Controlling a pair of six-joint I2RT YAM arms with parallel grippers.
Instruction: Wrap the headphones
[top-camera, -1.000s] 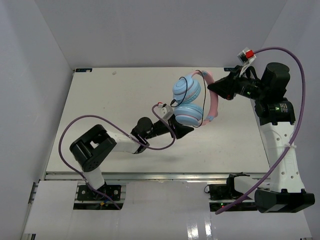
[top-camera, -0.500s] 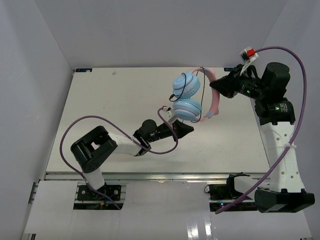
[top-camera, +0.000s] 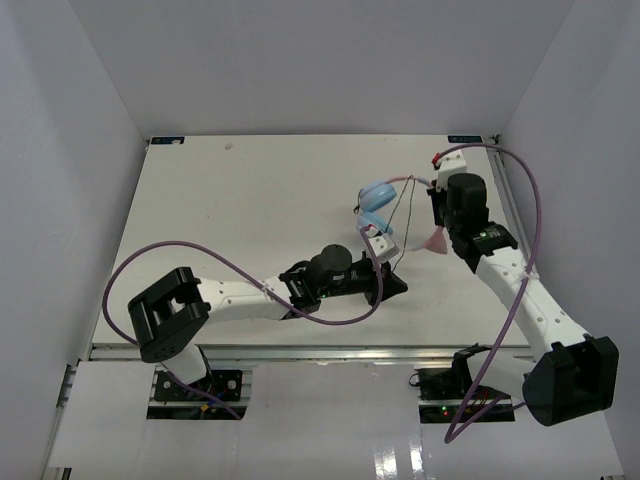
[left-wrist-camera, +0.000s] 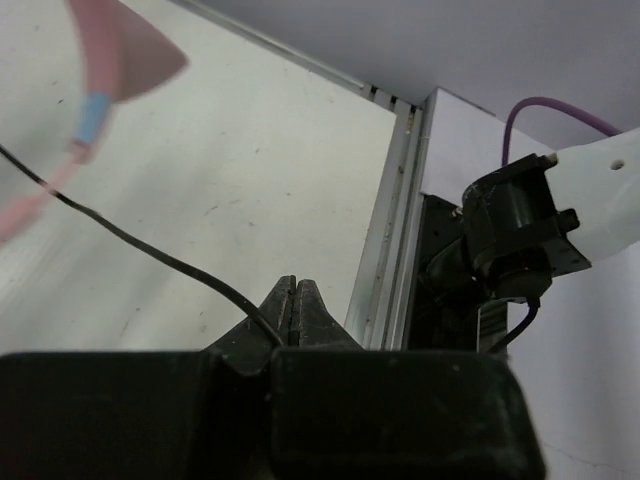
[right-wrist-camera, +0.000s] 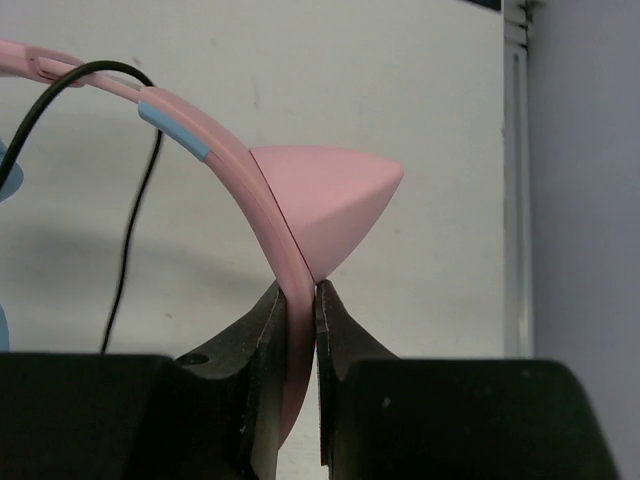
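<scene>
The headphones hang over the table's right half, with two light-blue ear cups (top-camera: 377, 196) and a pink headband (top-camera: 433, 240). My right gripper (top-camera: 441, 222) is shut on the headband (right-wrist-camera: 290, 270), just below a pink ear-shaped cone (right-wrist-camera: 325, 205). The thin black cord (top-camera: 398, 222) runs from the cups down to my left gripper (top-camera: 398, 287), which is shut on it. In the left wrist view the cord (left-wrist-camera: 140, 243) enters the closed left gripper (left-wrist-camera: 294, 292) from the left, and the headband (left-wrist-camera: 105, 60) shows blurred at the top left.
A purple cable (top-camera: 215, 250) loops over the left arm, and another purple cable (top-camera: 527, 250) runs along the right arm. The table's right edge rail (left-wrist-camera: 398, 210) and the right arm's base (left-wrist-camera: 515, 235) lie just beyond the left gripper. White walls enclose the table.
The right arm has swung down and nearer, carrying the headphones lower. The left gripper has moved right and nearer with the cord, drawing it out.
</scene>
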